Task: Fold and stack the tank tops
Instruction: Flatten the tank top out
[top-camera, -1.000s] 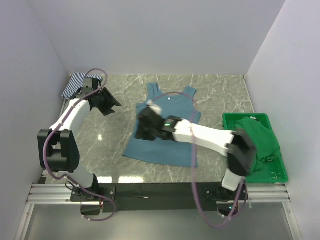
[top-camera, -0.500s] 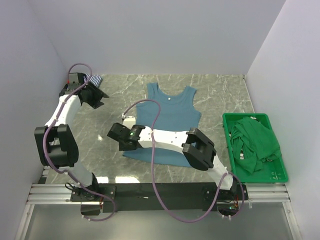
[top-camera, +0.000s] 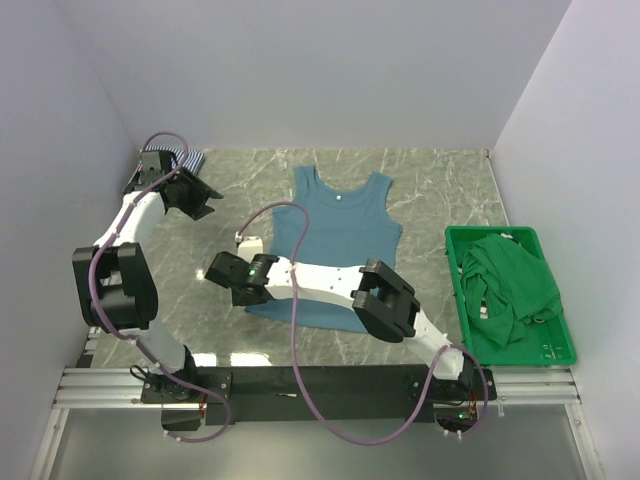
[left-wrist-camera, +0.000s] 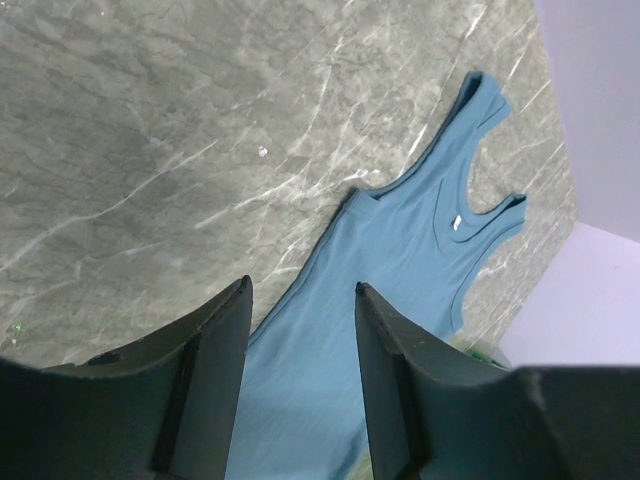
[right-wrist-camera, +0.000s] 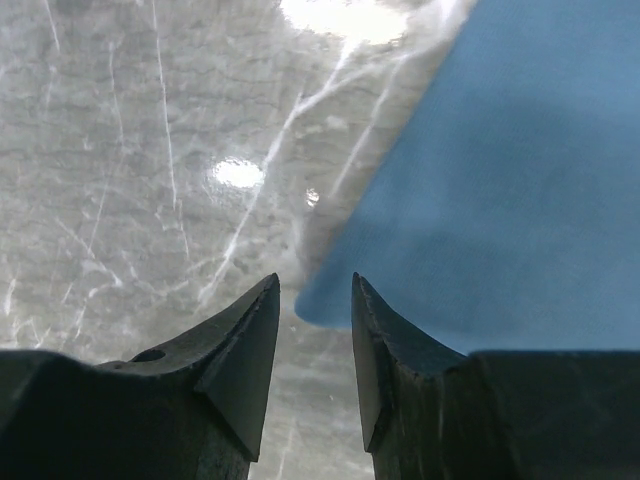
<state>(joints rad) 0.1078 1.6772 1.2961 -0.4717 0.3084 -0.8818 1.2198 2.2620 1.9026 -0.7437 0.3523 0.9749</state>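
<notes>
Plainly, we see the teal tank top (top-camera: 335, 250) lying flat and unfolded near the middle of the marble table (top-camera: 440, 190), straps toward the far wall and hem toward the arm bases. The striped tank top (top-camera: 186, 157) lies folded flat in the far left corner, mostly hidden behind the left arm. Our right gripper (top-camera: 218, 273) reaches across the table to the left end of the teal top's hem. In the right wrist view the right gripper (right-wrist-camera: 315, 285) has its fingers parted by a narrow gap with nothing clamped, and the hem corner of the teal tank top (right-wrist-camera: 480, 200) shows in that gap. We cannot tell whether the tips touch the cloth. The left gripper (top-camera: 205, 196) hangs near the far left corner, beside the striped top and well apart from the teal one. In its wrist view the left gripper (left-wrist-camera: 300, 290) is spread wider and empty, looking down on bare marble with the teal tank top (left-wrist-camera: 380, 290) beyond. At the right edge stands a green crate (top-camera: 548, 348) with a crumpled green cloth (top-camera: 515, 280) in it.
</notes>
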